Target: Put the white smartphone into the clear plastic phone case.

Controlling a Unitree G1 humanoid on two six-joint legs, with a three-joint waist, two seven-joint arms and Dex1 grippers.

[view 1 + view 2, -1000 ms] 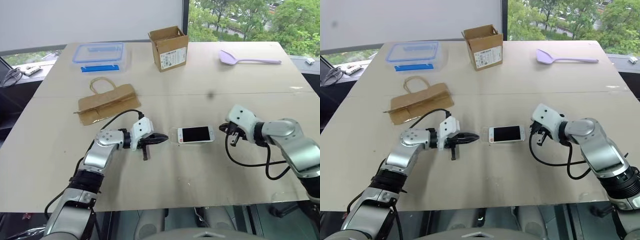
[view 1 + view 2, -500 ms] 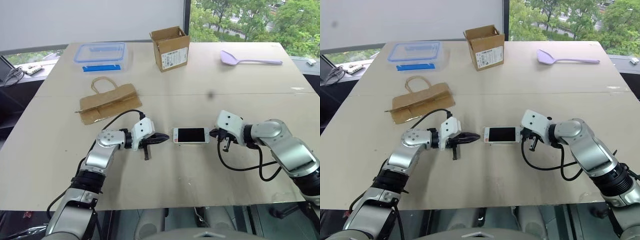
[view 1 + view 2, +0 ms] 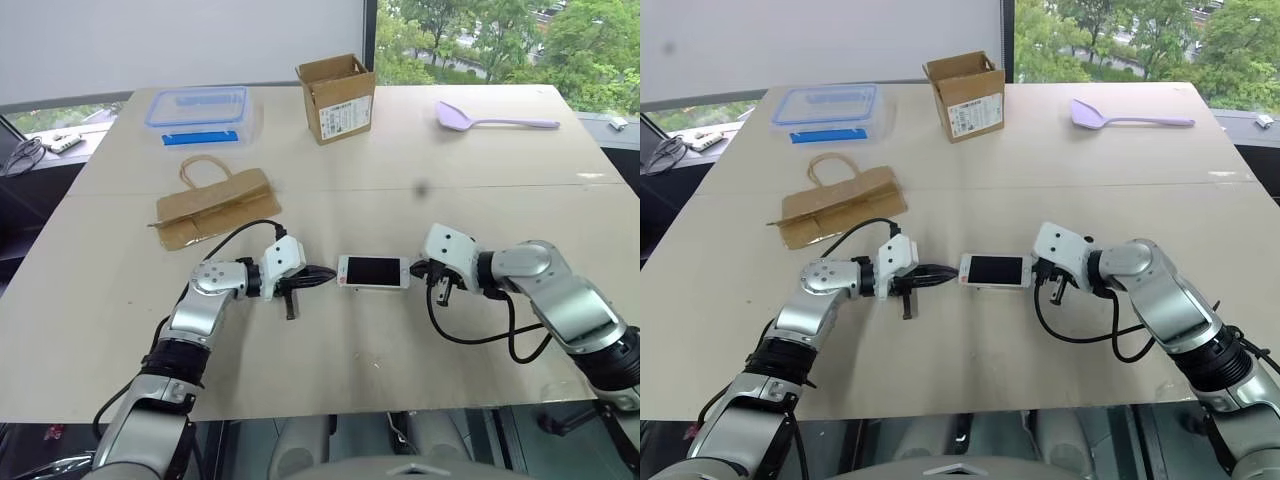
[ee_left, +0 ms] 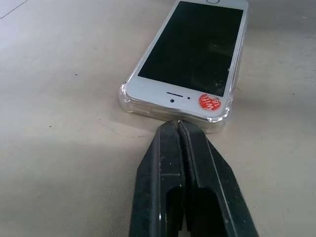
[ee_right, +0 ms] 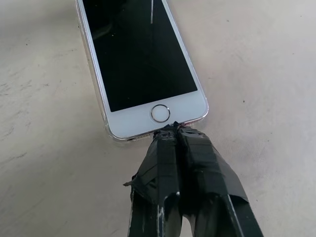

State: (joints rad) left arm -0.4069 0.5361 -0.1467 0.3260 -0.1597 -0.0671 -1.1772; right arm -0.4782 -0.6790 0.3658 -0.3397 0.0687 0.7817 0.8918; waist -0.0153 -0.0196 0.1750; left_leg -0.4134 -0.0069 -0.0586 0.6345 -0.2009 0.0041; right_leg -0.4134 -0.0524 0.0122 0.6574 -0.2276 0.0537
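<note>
Two closed grippers, left gripper (image 4: 177, 124) and right gripper (image 5: 174, 129), are pressed against opposite ends of the white smartphone (image 3: 373, 271) (rigid, slippery), apparently seated in the clear plastic phone case (image 4: 217, 123).

White smartphone (image 4: 190, 59) with black screen and red round sticker, in see-through case (image 4: 129, 101); black claws (image 4: 178, 129) (image 5: 176, 133); beige worktop (image 3: 400, 360); brown bag (image 3: 213, 205), lilac spatula (image 3: 492, 119), blue-rimmed box (image 3: 197, 108)

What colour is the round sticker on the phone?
Red with white lettering; the sticker on the phone shows best in the left wrist view.
</note>
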